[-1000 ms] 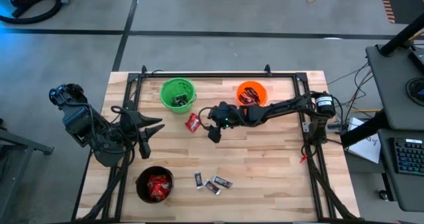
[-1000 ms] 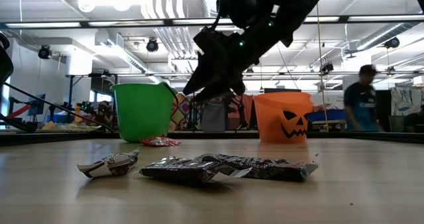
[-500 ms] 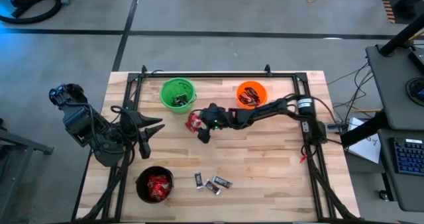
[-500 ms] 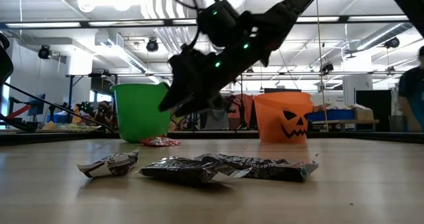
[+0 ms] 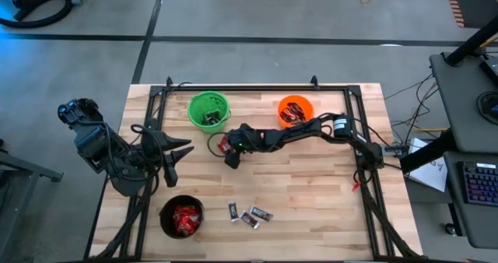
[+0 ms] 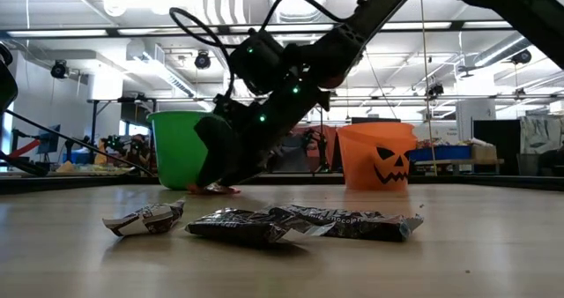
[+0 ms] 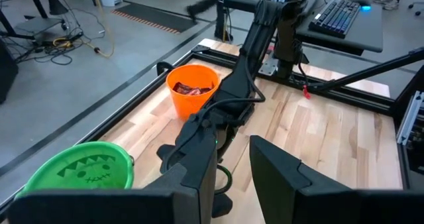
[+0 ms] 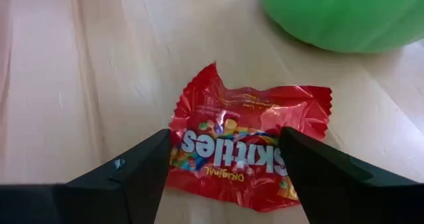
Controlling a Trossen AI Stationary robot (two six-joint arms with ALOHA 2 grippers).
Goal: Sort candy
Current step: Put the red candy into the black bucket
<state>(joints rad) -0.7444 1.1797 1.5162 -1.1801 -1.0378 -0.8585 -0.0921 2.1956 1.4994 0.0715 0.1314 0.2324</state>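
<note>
From above, the right arm reaches across the table toward the green bucket, its right gripper down over a red packet lying just beside that bucket. The orange bucket holds dark bars; the black bucket near the front edge holds red packets. Three black-silver bars lie loose on the wood beside the black bucket. The left gripper waits at the left side, well apart from the candy.

At table height, the right gripper is lowered to the tabletop in front of the green bucket, with the black-silver bars in the foreground and the orange bucket behind.

From the left wrist, the left gripper's fingers stand narrowly apart with nothing between them; the right arm stretches past the orange bucket.

From the right wrist, the right gripper stands wide, one finger either side of the red packet, which lies flat on the wood, not yet pinched.
</note>
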